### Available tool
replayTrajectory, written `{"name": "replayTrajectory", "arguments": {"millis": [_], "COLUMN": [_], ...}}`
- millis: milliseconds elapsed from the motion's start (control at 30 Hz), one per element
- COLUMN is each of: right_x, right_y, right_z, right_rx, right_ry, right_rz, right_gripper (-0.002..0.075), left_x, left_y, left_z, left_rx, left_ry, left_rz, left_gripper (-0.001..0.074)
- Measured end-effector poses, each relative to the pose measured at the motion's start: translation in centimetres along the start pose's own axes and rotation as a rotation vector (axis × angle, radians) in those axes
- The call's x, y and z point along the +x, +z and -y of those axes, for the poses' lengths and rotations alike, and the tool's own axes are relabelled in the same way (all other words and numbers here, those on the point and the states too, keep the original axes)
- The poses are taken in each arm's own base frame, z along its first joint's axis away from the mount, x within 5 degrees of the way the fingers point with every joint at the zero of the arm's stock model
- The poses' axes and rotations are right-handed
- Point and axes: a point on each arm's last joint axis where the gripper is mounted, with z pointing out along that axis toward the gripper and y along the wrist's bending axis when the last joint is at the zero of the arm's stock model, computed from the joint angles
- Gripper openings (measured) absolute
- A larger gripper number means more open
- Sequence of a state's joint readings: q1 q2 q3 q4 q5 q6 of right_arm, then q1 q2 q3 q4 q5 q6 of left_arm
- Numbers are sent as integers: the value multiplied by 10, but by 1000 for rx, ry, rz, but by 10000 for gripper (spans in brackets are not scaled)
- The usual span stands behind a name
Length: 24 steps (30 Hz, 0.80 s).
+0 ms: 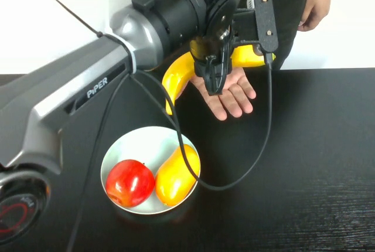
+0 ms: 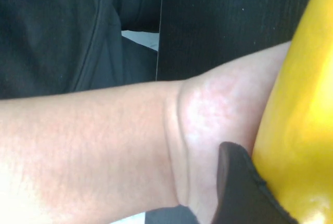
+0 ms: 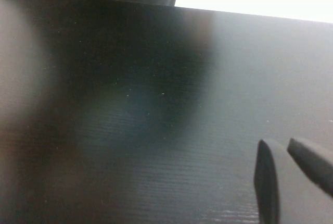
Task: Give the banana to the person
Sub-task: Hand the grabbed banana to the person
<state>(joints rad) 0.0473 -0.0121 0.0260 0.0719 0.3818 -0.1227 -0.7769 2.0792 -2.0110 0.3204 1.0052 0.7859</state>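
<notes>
left gripper (image 1: 218, 58) clamps banana (image 1: 176, 76) | above person's hand (image 1: 231, 94) | right gripper (image 3: 291, 177) above table (image 3: 130, 104)

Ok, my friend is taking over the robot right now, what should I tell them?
Left tool: shut on the banana, holding it right above the person's open hand.
Right tool: parked low over the bare black table, fingers close together, holding nothing.
Apple and mango sit on the plate.
Done: banana brought to the hand.
Left: let go, pull the arm back.
</notes>
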Motion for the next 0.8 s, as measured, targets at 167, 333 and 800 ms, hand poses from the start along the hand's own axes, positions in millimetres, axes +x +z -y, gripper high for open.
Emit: {"name": "replayTrajectory", "arguments": {"millis": [167, 333, 800], "right_x": [0, 0, 0], "right_y": [0, 0, 0], "right_z": [0, 0, 0], "right_rx": [0, 0, 0], "right_ry": [0, 0, 0], "right_rz": [0, 0, 0], "right_gripper": [-7, -7, -8], "left_x": [-1, -2, 2], "left_y": [8, 8, -17], "left_z": [2, 3, -2], "left_rx": [8, 26, 30], "left_ry": [3, -18, -141], "left_rz": [-8, 12, 24], "left_gripper": [274, 274, 543]}}
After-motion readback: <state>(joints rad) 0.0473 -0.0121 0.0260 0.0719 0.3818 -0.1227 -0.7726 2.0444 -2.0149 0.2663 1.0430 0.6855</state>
